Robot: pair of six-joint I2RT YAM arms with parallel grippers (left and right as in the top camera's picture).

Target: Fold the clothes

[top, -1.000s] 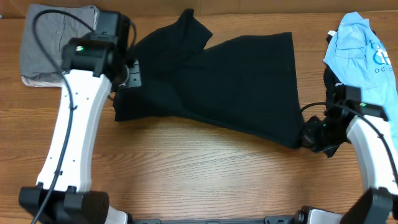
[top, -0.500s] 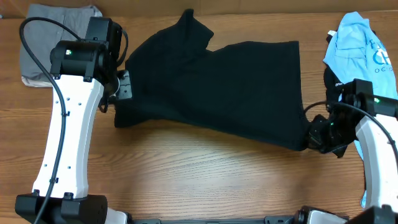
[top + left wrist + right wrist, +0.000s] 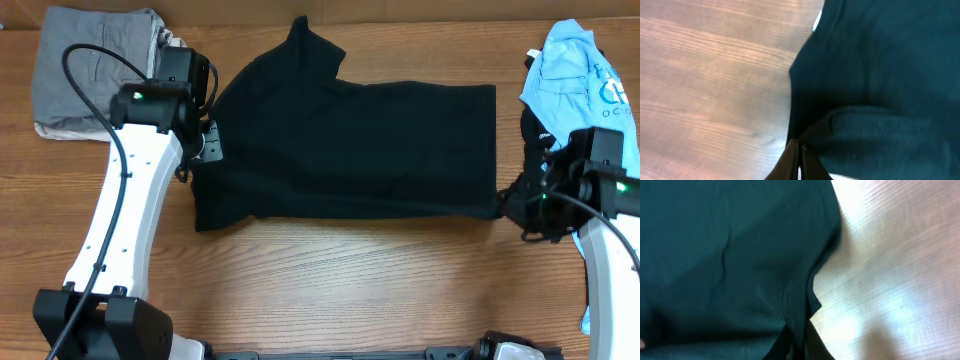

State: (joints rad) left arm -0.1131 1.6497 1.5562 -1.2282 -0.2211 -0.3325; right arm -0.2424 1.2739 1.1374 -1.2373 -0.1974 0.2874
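Black T-shirt [image 3: 350, 150]: one, short-sleeved, spread across the far middle of the wooden surface [image 3: 350, 290], one sleeve pointing to the far edge. You had it drawn out left to right between both hands, its near edge fairly straight.

Left hand [image 3: 796, 149]: pressed together on the shirt's left edge, with a fold of black cloth bunched just above the fingertips in the wrist view.

Right hand [image 3: 799, 341]: pinching the shirt's near right corner at the hem. Only a narrow strip of hem sat between the fingers.

Light blue T-shirt [image 3: 572, 80]: one, crumpled, at the far right just beyond your right arm, apart from the black one.

Grey folded stack [image 3: 90, 65]: one, in the far left corner, just beside your left arm.

Hazards, as judged:
- The right pinch looked shallow. A harder pull to the right would likely slide the hem out and drop the corner.
- An uneven lift of the two hands would skew the cloth and carry a crooked crease into the fold.
- The bunched cloth at the left hand may have been two layers. Folding on it would trap a wrinkle.
- A wide swing of your right arm could snag the light blue T-shirt and drag it. Your left arm could likewise nudge the grey folded stack.
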